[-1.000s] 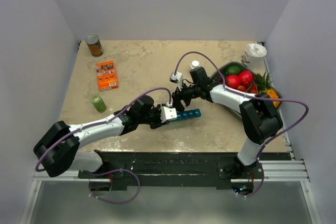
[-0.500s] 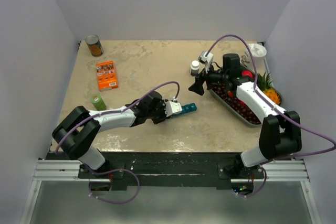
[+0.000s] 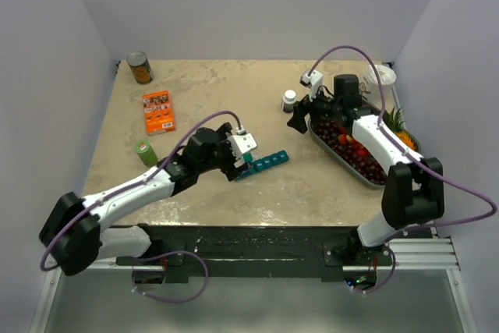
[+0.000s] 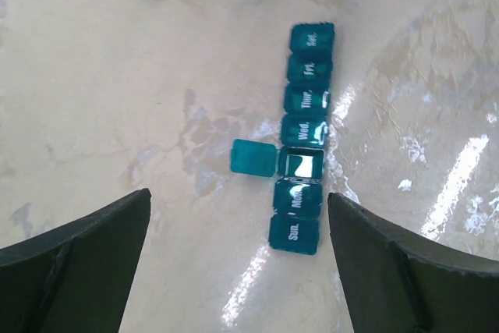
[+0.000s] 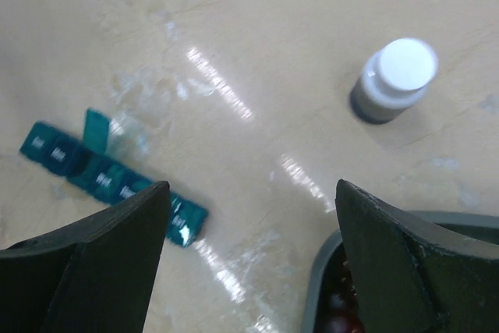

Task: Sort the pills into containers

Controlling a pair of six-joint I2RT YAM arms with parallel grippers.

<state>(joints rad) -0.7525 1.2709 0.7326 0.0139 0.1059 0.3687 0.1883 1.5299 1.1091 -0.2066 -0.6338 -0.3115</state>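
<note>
Glossy beige desk (image 3: 210, 91), pale walls (image 3: 257, 5); pill organiser (image 3: 263, 164) mid-desk, one lid open; left gripper (image 3: 240, 168), right gripper (image 3: 296, 122): jaws apart

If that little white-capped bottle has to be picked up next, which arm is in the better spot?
Probably the right. The right hand is open and hangs close to the bottle, which stands upright just ahead of it. The left hand, also open, is over the blue pill box, farther off.

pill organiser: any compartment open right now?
One open. The pill organiser has its lid between Mon and Wed flipped out sideways; the other six lids lie shut. Whether that compartment holds pills, cannot tell.
</note>
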